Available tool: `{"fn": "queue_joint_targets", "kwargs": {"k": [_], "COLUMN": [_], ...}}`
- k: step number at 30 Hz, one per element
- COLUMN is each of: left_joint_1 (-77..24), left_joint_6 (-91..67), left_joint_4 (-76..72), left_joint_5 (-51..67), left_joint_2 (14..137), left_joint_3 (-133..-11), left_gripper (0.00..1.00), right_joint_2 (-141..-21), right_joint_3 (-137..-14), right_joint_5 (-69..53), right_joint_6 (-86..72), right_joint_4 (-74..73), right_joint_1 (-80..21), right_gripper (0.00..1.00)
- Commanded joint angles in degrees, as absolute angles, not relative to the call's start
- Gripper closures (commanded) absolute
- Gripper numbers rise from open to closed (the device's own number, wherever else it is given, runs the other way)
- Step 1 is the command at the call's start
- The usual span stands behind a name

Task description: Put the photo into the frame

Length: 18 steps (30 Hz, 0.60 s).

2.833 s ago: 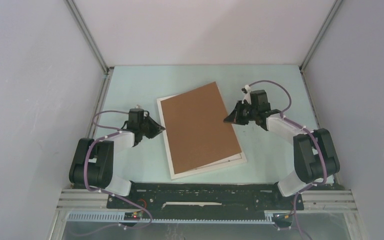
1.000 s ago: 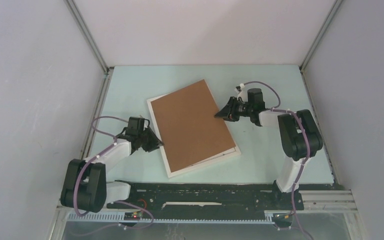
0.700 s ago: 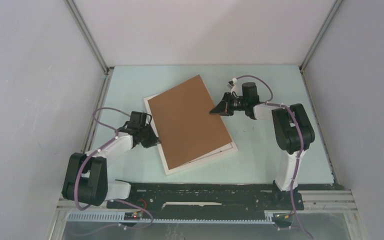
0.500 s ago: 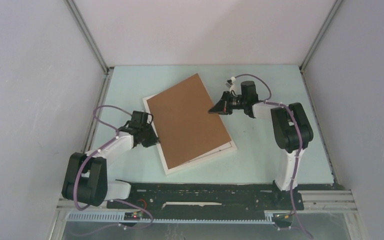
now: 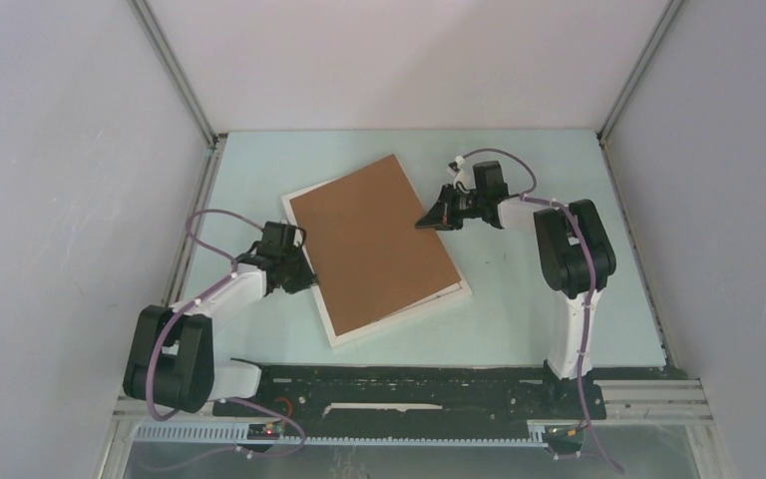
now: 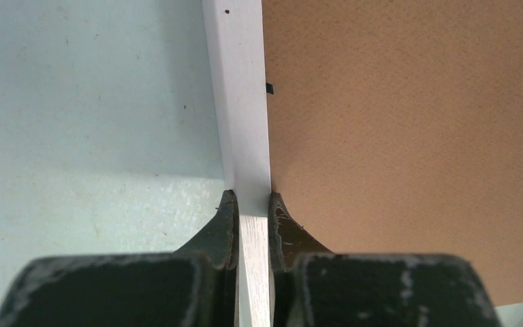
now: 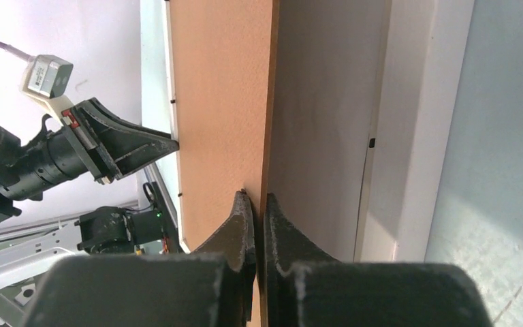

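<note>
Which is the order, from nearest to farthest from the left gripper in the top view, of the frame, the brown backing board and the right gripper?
1. frame: its side rail sits between the fingers of the left gripper.
2. backing board: just inside that rail, lying over the frame.
3. right gripper: across the board, at its opposite edge.

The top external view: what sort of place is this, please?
Probably a lab robot cell: white walls with aluminium posts enclose a pale green table; the left arm and right arm are bolted to a rail at its near edge.
</note>
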<state>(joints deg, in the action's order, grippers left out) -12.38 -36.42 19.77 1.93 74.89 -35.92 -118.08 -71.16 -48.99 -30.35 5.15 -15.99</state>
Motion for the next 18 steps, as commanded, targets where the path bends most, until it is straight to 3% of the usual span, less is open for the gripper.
{"fn": "queue_joint_targets", "kwargs": {"k": [1,12,18], "left_joint_1": [-12.4,-12.7,-13.1], "left_joint_6": [-33.1,-33.1,-33.8], "left_joint_4": [19.7,19.2,18.4], "left_joint_5": [-1.9,-2.2,-1.5], "left_joint_2": [73.8,72.5,73.1], "left_joint_3": [-33.7,-33.6,-33.2], "left_gripper": [1.00,1.00,1.00], "right_joint_2": [-121.6,-123.7,-122.1], "right_joint_3": [-76.1,-77.9,-78.6], "right_joint_5": [-42.8,-41.5,-38.3], "right_joint_6": [-25.9,-29.0,-27.6], "right_joint_4": [4.9,6.9,2.9], "right_joint_1": [-16.9,-17.5,-16.2], "right_gripper": [1.00,1.00,0.84]}}
